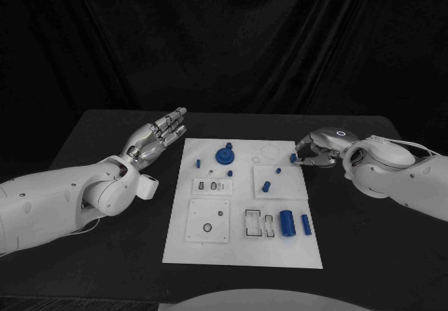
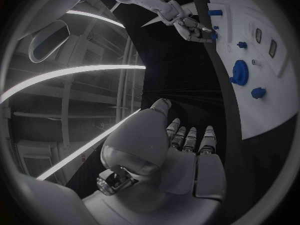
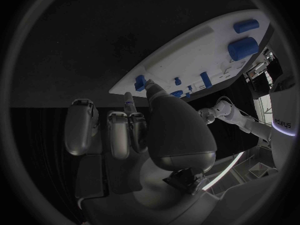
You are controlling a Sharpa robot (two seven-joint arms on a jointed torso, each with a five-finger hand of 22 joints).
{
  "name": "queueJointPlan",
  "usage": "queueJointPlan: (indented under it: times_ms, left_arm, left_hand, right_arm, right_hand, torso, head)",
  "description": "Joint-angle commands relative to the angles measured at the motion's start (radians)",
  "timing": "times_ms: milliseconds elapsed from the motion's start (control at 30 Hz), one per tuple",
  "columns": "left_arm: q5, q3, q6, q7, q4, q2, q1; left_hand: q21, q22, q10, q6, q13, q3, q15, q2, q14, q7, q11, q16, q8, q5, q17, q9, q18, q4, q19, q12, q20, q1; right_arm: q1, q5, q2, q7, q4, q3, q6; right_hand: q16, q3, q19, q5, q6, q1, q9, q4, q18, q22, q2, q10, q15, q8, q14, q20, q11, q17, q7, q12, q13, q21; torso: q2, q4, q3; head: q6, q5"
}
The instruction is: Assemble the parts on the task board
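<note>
The task board (image 1: pixel 245 249) lies flat in the middle of the black desk (image 1: pixel 103 129), and most of its blue parts look still unassembled. A blue gear (image 1: pixel 225 155) stands near the far edge, a small blue peg (image 1: pixel 199 162) is to the left of it, and two short pegs (image 1: pixel 267 186) sit on the raised square plate on the right side. Two blue cylinders, a thick one (image 1: pixel 287 221) and a thin one (image 1: pixel 305 224), lie loose beside the black-framed slots near the middle. I judge that the task is at an early stage: several recesses are open and the cylinders wait to be placed. The right robot hand (image 1: pixel 312 155) is at the far right edge of the board, its fingers curled around a small blue part (image 1: pixel 293 158) there; whether it has closed on this part, and whether the part is lifted or still seated, I cannot tell. The left robot hand (image 1: pixel 156 137) hangs beside the left edge of the board with fingers stretched, holding nothing. The head view gives the whole layout. The right wrist view shows more closely the fingertip (image 3: pixel 152 86) touching the blue part (image 3: pixel 140 82) at the board edge. The left wrist view shows the straight fingers (image 2: pixel 190 137) of its own hand, and far off the right robot hand (image 2: pixel 194 30) at the board.
</note>
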Motion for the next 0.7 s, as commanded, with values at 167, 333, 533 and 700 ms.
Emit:
queueJointPlan:
  times_ms: [167, 333, 533, 700]
  left_arm:
    - [0.000, 0.001, 0.015, 0.011, -0.001, 0.002, -0.001]
    - [0.000, 0.001, 0.018, 0.010, -0.002, 0.004, -0.002]
    - [0.000, 0.001, 0.027, 0.005, -0.003, 0.006, -0.002]
    - [0.000, 0.001, 0.029, 0.003, -0.003, 0.006, -0.002]
  left_hand:
    - [-0.006, -0.002, 0.001, -0.002, 0.001, 0.004, 0.009, 0.000, 0.000, 0.008, 0.005, -0.004, 0.004, 0.005, -0.001, 0.001, 0.011, 0.002, -0.001, 0.000, 0.009, -0.006]
    - [-0.006, -0.002, 0.001, -0.002, 0.001, 0.004, 0.009, 0.000, 0.000, 0.008, 0.005, -0.004, 0.004, 0.005, -0.001, 0.001, 0.011, 0.002, -0.001, 0.000, 0.009, -0.006]
    - [-0.006, -0.002, 0.001, 0.020, 0.001, 0.017, 0.013, 0.000, 0.000, 0.022, 0.013, -0.004, 0.008, 0.004, -0.001, 0.004, 0.010, -0.003, -0.001, 0.001, 0.013, -0.012]
    - [-0.006, -0.002, 0.001, 0.025, 0.001, 0.019, 0.014, -0.001, 0.000, 0.024, 0.015, -0.004, 0.009, 0.004, -0.001, 0.005, 0.010, -0.003, -0.001, 0.001, 0.013, -0.014]
  right_arm:
    - [-0.005, -0.002, 0.010, 0.011, -0.007, 0.001, -0.002]
    - [-0.005, -0.002, 0.018, 0.012, -0.015, 0.001, 0.000]
    - [-0.007, -0.002, 0.034, 0.011, -0.030, 0.001, 0.005]
    - [-0.009, -0.002, 0.045, 0.011, -0.040, 0.001, 0.009]
  right_hand:
    - [0.002, -0.007, -0.001, -0.021, 0.006, -0.001, -0.002, 0.010, 0.018, 0.185, -0.008, 0.102, 0.004, -0.002, 0.104, 0.004, 0.007, 0.263, 0.002, 0.003, 0.263, -0.002]
    - [0.002, -0.005, 0.000, -0.018, 0.009, 0.009, -0.002, 0.006, 0.018, 0.186, -0.007, 0.102, 0.004, -0.001, 0.104, 0.004, 0.007, 0.263, 0.002, 0.003, 0.263, -0.001]
    - [0.000, -0.002, 0.000, 0.020, 0.014, 0.034, -0.003, -0.003, 0.019, 0.186, -0.005, 0.102, 0.003, -0.001, 0.103, 0.004, 0.006, 0.261, 0.001, 0.003, 0.263, -0.005]
    - [0.000, 0.001, 0.000, 0.043, 0.020, 0.048, -0.004, -0.010, 0.019, 0.186, -0.004, 0.102, 0.003, 0.000, 0.103, 0.004, 0.006, 0.260, 0.000, 0.003, 0.263, -0.007]
  torso:
    - [0.000, 0.0010, -0.0001]
    - [0.000, 0.0007, 0.0004]
    - [0.000, -0.0011, -0.0004]
    - [0.000, -0.0010, -0.0005]
  head:
    - [-0.003, -0.002]
    - [-0.004, -0.004]
    - [-0.007, -0.003]
    - [-0.008, -0.002]
